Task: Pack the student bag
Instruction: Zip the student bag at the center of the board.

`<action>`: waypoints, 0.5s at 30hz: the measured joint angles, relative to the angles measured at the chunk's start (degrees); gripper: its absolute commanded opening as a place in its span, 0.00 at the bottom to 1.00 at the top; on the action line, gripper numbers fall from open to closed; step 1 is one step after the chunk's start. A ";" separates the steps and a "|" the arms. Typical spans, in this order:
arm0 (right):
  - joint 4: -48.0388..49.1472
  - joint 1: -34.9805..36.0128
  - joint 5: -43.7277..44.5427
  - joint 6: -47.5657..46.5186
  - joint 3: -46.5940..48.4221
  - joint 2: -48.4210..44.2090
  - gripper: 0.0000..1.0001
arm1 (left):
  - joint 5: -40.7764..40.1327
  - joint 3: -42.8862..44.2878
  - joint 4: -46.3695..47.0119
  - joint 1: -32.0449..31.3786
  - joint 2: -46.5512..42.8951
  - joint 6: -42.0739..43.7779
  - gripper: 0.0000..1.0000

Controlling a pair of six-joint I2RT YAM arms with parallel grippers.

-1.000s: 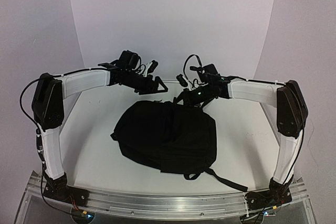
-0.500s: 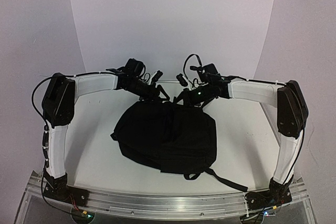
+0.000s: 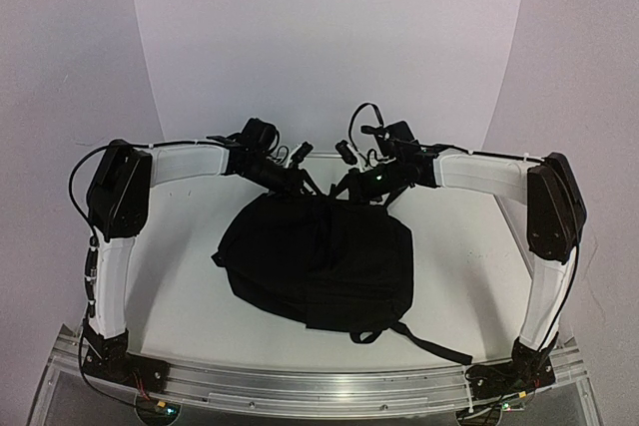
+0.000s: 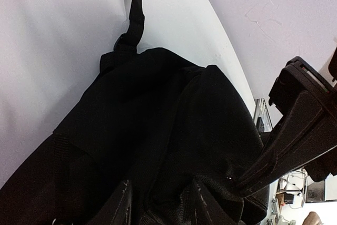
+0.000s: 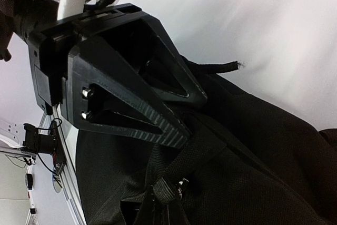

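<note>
The student bag (image 3: 315, 261), a large black backpack, lies flat mid-table with a strap (image 3: 431, 344) trailing toward the near right. Both grippers are at its far top edge. My left gripper (image 3: 303, 184) is open, its fingers (image 4: 124, 204) pressed into the bag (image 4: 158, 114) with a fold of fabric between them. My right gripper (image 3: 346, 190) is shut on a webbing strap (image 5: 197, 151) at the top of the bag (image 5: 253, 183); its tips (image 5: 157, 206) pinch the loop. The left gripper's fingers (image 5: 131, 111) sit just beside that strap.
The white table (image 3: 175, 276) is backed by a curved white wall. An aluminium rail (image 3: 300, 386) runs along the near edge by the arm bases. Another strap (image 4: 136, 14) lies on the table beyond the bag.
My left arm has swung inward and down, bringing its gripper onto the bag's top edge next to the right gripper. The right arm and the bag have stayed put.
</note>
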 measured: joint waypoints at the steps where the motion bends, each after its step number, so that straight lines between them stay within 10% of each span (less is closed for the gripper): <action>1: -0.02 0.04 0.07 -0.02 0.00 0.00 0.00 | 0.15 0.01 0.01 0.00 0.13 0.11 0.36; 6: -0.22 0.17 0.34 -0.20 0.00 0.00 0.00 | 1.37 0.02 0.04 -0.18 0.34 0.68 0.38; 12: -0.41 0.17 0.39 -0.24 0.00 0.02 0.00 | 1.32 0.04 -0.04 -0.53 0.34 1.69 0.02; 15: -0.43 0.17 0.56 -0.24 0.00 0.00 0.00 | 1.28 0.04 -0.42 -0.73 0.36 1.83 0.00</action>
